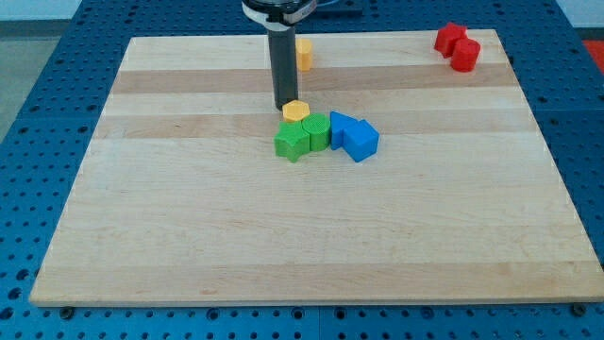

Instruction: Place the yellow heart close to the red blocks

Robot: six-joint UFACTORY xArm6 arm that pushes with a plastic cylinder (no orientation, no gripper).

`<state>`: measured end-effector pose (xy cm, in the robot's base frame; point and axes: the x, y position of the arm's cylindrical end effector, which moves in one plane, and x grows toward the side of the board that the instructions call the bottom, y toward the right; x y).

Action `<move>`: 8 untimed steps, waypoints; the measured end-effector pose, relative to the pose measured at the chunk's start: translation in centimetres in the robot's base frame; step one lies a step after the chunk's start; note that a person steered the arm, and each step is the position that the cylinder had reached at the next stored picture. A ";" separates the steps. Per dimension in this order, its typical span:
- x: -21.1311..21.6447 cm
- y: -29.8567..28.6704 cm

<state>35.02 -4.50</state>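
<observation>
- The pale wooden tabletop [189, 246] fills most of the view and rests on a blue perforated base [47, 85].
- The straight dark rod [283, 66] comes down from the far edge of the view, a little left of centre.
- The rod's tip [283, 107] sits on the tabletop, touching or just beside the far-left side of the small yellow hexagonal block [296, 111]; the exact contact cannot be made out.
- There is no gripper on this arm, so no open or closed state can be told; only the rod and its tip show.
- The yellow hexagonal block lies near the middle of the tabletop, touching the far side of the green blocks.
- Just near of it sit two green blocks side by side: a green star-like block [293, 142] on the left and a green ridged block [317, 131] on the right.
- Right of these, touching them, are two blue blocks [354, 135], their exact shapes hard to tell.
- A second yellow block [304, 53], the heart-shaped one, stands at the far edge, partly hidden behind the rod.
- Two red blocks [458, 44] sit together in the far right corner, well apart from the yellow heart-shaped block.
</observation>
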 end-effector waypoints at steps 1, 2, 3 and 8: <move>-0.9 -3.2; -4.0 -6.7; -7.9 -7.1; -10.9 7.4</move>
<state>24.11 2.93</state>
